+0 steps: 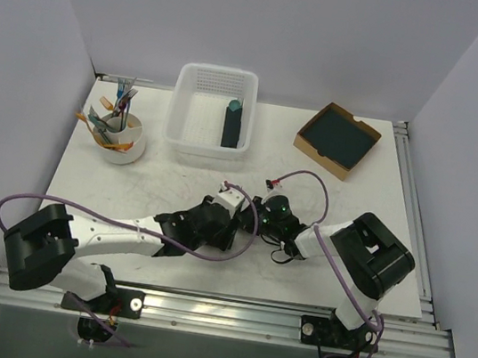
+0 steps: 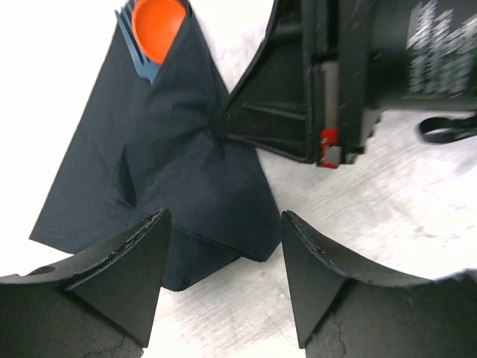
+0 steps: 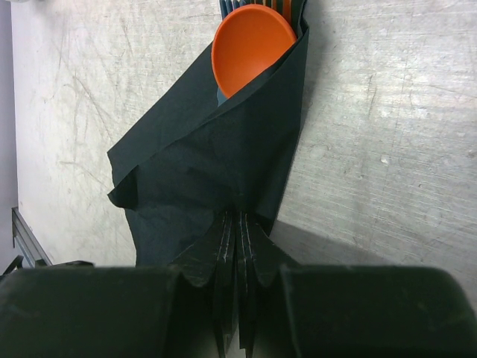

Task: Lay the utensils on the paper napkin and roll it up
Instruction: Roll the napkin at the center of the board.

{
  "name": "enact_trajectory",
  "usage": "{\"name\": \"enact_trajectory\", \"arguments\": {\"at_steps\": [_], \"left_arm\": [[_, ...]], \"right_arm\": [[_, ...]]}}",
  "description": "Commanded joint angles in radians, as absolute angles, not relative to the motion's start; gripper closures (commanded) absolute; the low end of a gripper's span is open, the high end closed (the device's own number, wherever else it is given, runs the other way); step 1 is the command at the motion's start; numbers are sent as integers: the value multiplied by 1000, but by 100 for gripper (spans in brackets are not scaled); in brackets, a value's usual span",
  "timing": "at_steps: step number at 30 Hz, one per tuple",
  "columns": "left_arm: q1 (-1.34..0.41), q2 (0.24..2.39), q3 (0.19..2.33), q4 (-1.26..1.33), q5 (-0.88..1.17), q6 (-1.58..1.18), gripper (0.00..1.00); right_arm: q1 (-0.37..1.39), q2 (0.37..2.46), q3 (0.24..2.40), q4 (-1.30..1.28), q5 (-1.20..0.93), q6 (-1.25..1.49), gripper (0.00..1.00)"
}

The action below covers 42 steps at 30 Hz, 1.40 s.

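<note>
The paper napkin (image 2: 175, 160) lies half-wrapped on the table as a loose dark cone. An orange spoon bowl (image 3: 250, 48) sticks out of the napkin's far end, next to blue fork tines (image 2: 136, 56). My right gripper (image 3: 242, 224) is shut on the napkin's (image 3: 216, 160) middle, by its side edge, and creases fan out from its tips. My left gripper (image 2: 223, 257) stands open at the napkin's lower corner, with napkin between its fingers. In the top view both grippers (image 1: 214, 222) (image 1: 265, 214) meet at mid-table and hide the napkin.
A white basket (image 1: 189, 104) at the back holds a dark roll with a teal tip (image 1: 233, 124). A cardboard box (image 1: 303, 141) of dark sheets sits back right. A white cup (image 1: 127, 155) of coloured cutlery stands back left. The right arm's body (image 2: 358, 67) is close beside the left gripper.
</note>
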<state>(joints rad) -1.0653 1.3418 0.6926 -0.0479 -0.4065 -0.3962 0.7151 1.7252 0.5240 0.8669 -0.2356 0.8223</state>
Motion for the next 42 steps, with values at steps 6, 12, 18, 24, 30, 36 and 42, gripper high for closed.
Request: {"name": "enact_trajectory", "arguments": {"at_steps": [6,12,18,24,30,36,42], "left_arm": [[-1083,1434,698,70,-416,-368,31],[-1088,1474,686,84,-416,-356,31],[-1089,1479,666,78,-422,-367,32],[-1089,1448,623,100,-413,-347,32],[-1089,1457,601,129,-410,-321,32],[-1089,1491,600,138,-399,-319,32],[-1089,1509,592,143,-391,-324,32]], "right_arm": [[721,1703,517,813,-210,821,100],[721,1704,518,819,-215,824,100],[721,1707,518,822,-221,822,100],[719,1710,517,827,-222,825,100],[719,1715,520,830,-229,827,100],[718,1707,522,830,-236,830,100],[701,1668,517,827,-262,825,95]]}}
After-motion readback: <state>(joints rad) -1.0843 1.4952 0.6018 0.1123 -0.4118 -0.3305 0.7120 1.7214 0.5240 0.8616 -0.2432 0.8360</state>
